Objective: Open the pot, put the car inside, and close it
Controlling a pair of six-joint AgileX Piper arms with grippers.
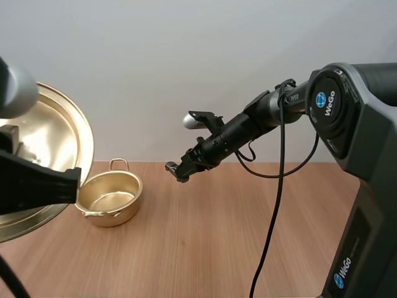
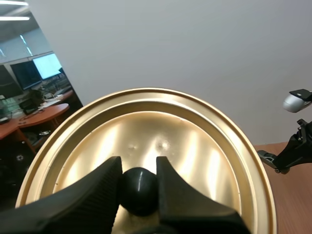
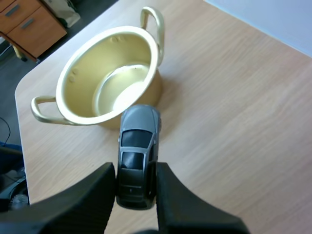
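- Wooden table (image 1: 217,236), light grain, carrying the pot toward its far left side.
- Gold lid (image 2: 195,146), off the pot and held up in the air at the left, tilted steeply on edge, its top face turned to the left wrist camera, the same shiny face visible in the high view above and left of the pot.
- Gold pot (image 3: 112,73), upright on the table, open, with nothing inside and a loop handle on each of two opposite sides.
- Right gripper (image 3: 135,170), raised above the table to the right of the pot, clamped on the car, one finger against each flank.
- Left gripper (image 2: 139,170), pinched tight around the lid's knob, ribbed inner faces pressing it from both sides.
- Grey toy car (image 3: 137,151), carried in the air clear of the table, roof up, one end pointing toward the pot's near rim, not in the pot.
- Round black knob (image 2: 139,190), at the centre of the lid, squeezed between the left fingers.
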